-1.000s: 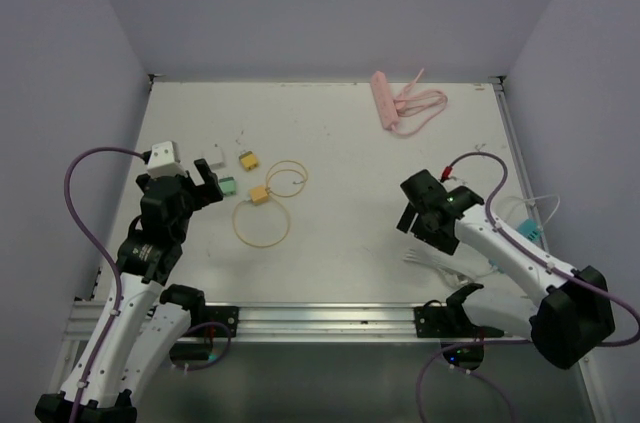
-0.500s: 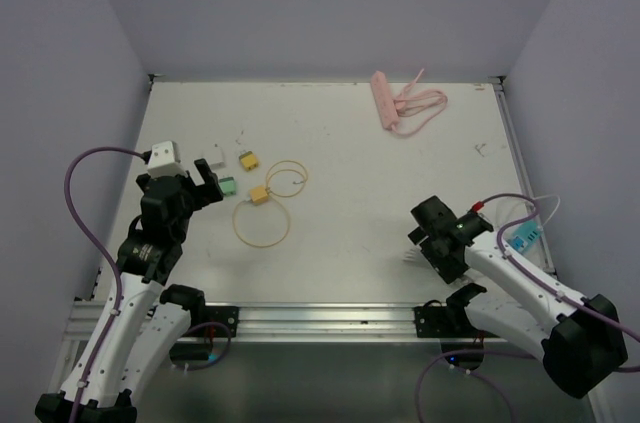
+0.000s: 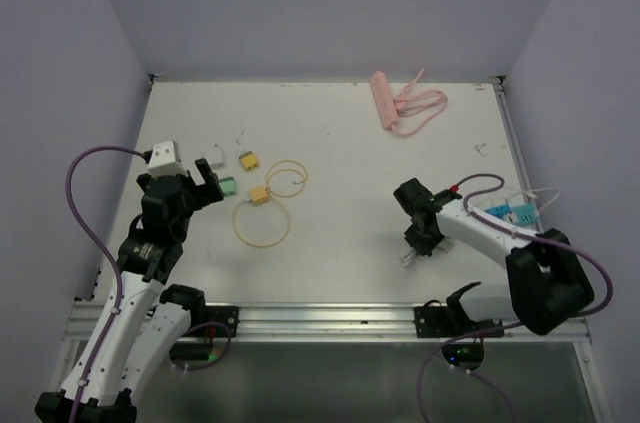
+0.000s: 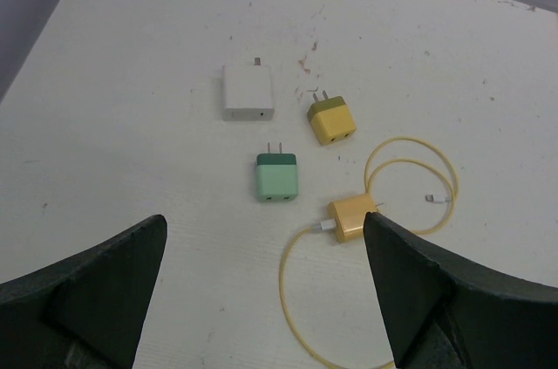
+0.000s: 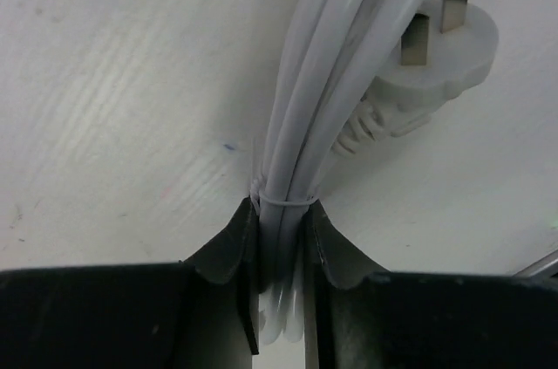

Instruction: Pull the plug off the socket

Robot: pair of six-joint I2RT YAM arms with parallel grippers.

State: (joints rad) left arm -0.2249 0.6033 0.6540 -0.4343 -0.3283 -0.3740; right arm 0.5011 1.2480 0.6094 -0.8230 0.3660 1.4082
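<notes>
A white plug (image 5: 429, 62) lies loose on the table with its prongs bare, in no socket. Its white cable (image 5: 301, 116) is folded into a tied bundle. My right gripper (image 5: 281, 214) is shut on that bundle just behind the tie, low on the table at the near right (image 3: 416, 241). A pink power strip (image 3: 384, 103), the only socket in sight, lies at the far back with nothing plugged into it that I can see. My left gripper (image 4: 261, 228) hangs open above the table on the left (image 3: 205, 179), holding nothing.
Below the left gripper lie a white charger (image 4: 248, 92), an olive-yellow charger (image 4: 331, 118), a green charger (image 4: 277, 179) and a yellow charger (image 4: 350, 216) with a coiled yellow cable (image 3: 262, 223). A teal object (image 3: 512, 211) sits at the table's right edge.
My right gripper has dropped toward the table, swung round and shut on the white cable bundle. The left arm has not moved.
</notes>
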